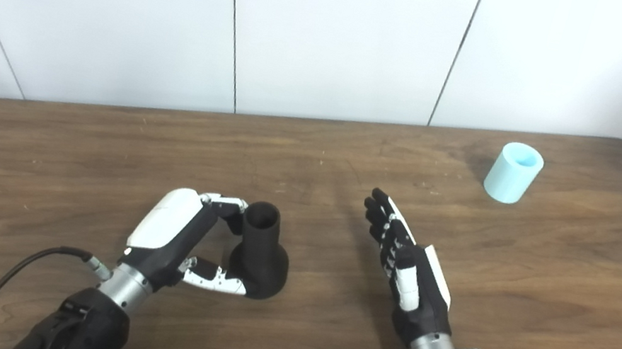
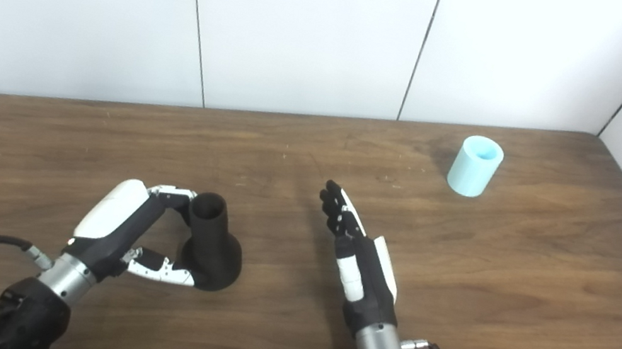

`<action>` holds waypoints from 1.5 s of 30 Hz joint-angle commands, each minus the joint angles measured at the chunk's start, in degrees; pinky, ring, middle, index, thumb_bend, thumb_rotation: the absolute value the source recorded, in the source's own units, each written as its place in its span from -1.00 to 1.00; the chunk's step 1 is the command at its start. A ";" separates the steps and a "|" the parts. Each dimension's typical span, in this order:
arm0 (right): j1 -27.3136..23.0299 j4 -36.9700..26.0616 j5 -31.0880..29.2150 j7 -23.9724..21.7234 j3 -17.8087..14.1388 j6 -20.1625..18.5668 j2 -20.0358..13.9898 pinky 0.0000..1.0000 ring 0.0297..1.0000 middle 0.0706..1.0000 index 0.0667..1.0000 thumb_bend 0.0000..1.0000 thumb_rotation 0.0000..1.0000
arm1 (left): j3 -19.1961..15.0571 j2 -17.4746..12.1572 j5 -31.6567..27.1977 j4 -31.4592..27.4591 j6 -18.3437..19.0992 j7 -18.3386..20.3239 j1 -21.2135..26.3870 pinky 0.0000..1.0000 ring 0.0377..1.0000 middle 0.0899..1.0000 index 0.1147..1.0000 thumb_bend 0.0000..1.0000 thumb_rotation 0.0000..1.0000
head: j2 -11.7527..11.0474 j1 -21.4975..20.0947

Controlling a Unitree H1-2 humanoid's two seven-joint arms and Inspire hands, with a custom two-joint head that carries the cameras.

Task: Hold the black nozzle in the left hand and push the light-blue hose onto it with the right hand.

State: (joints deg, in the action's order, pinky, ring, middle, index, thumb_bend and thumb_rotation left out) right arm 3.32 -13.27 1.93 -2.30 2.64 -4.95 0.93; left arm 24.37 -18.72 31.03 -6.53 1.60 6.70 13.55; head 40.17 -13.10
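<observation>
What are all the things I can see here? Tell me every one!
nozzle: one, black, standing upright on the table at the near left, wide base down.
hose: one short piece, light blue, standing upright at the far right of the table, apart from everything else.
table: one, brown wood, fills the lower picture.
wall: white panels behind the table.
left hand: one, black and white, fingers around the nozzle.
right hand: one, black and white, open, holding nothing, near the middle of the table.

Two head cameras side by side look down; both share the table (image 1: 552, 294).
</observation>
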 commanded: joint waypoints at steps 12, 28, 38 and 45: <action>-5.21 -15.02 14.43 5.38 -3.04 -6.05 -2.38 0.43 0.59 0.69 0.75 0.31 0.13 | 1.66 -0.56 3.01 4.43 -0.34 2.87 -2.11 0.60 0.15 -0.11 -0.18 0.05 -1.00 | -1.28 -2.03; -20.54 -8.17 25.10 6.04 -12.18 -8.34 -22.38 0.41 0.48 0.52 0.54 0.64 -0.18 | 1.35 0.21 3.61 6.47 -2.58 2.20 -1.12 0.60 0.16 -0.11 -0.17 0.05 -1.00 | -2.37 -1.27; -25.59 -5.01 36.11 1.60 -9.65 -14.65 -29.91 0.40 0.54 0.59 0.57 0.80 -0.34 | 1.47 0.64 3.69 6.58 -2.85 1.92 -1.14 0.59 0.14 -0.13 -0.16 0.05 -1.00 | -2.38 -1.24; -29.84 -1.65 41.95 -10.56 -5.46 -20.48 -39.34 0.27 0.65 0.71 0.60 0.95 -0.32 | 2.00 1.04 4.06 6.33 -2.54 1.94 -1.35 0.58 0.14 -0.13 -0.16 0.05 -1.00 | -2.17 -1.27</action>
State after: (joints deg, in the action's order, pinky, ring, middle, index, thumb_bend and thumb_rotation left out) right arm -22.73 -14.91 42.73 -11.10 -3.07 -24.66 -35.80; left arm 24.58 -16.63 31.35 -3.01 -2.80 5.38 14.29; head 37.97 -14.41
